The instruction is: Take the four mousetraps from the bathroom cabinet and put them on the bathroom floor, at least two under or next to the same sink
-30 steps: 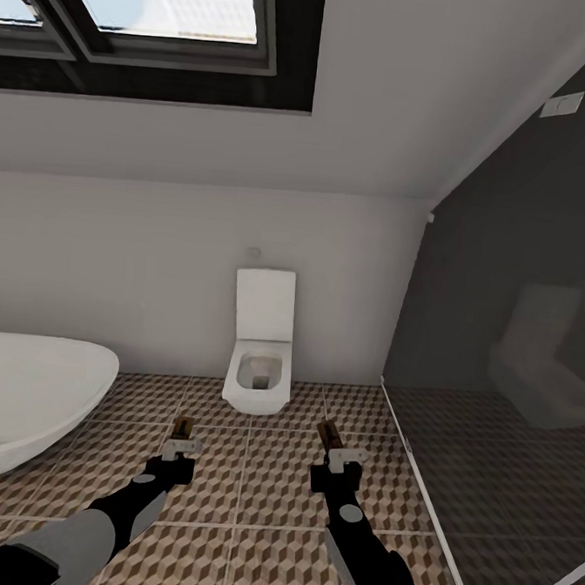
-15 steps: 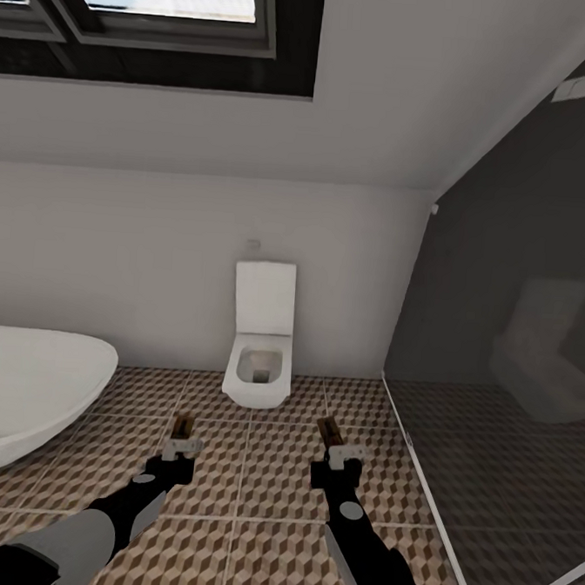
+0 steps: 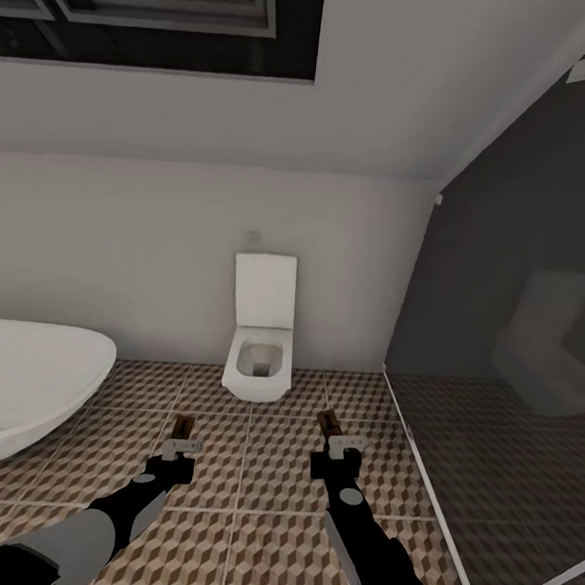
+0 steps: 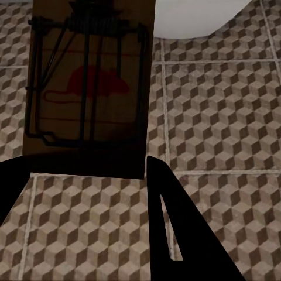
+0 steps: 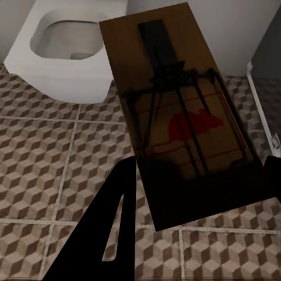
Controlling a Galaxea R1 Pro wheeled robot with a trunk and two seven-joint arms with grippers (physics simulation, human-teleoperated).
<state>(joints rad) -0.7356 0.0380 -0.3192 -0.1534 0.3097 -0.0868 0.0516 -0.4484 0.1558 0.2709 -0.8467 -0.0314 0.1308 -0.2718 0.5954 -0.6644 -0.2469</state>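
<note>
Each tool is gripping one mousetrap by its near end, left tool (image 3: 180, 443) carrying the left mousetrap (image 4: 88, 88) and right tool (image 3: 338, 445) the right mousetrap (image 5: 181, 129) above the bathroom floor (image 3: 261, 491), both slabs looking light, stiff and best pinched at bare wood, away from the spring bar.

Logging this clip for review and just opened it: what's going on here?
The robot is in a bathroom, facing a toilet, each gripper shut on a mousetrap above the tiled floor. The left gripper holds one mousetrap, the right gripper another. A white basin sits at its left. Neither trap is set down yet.
</note>
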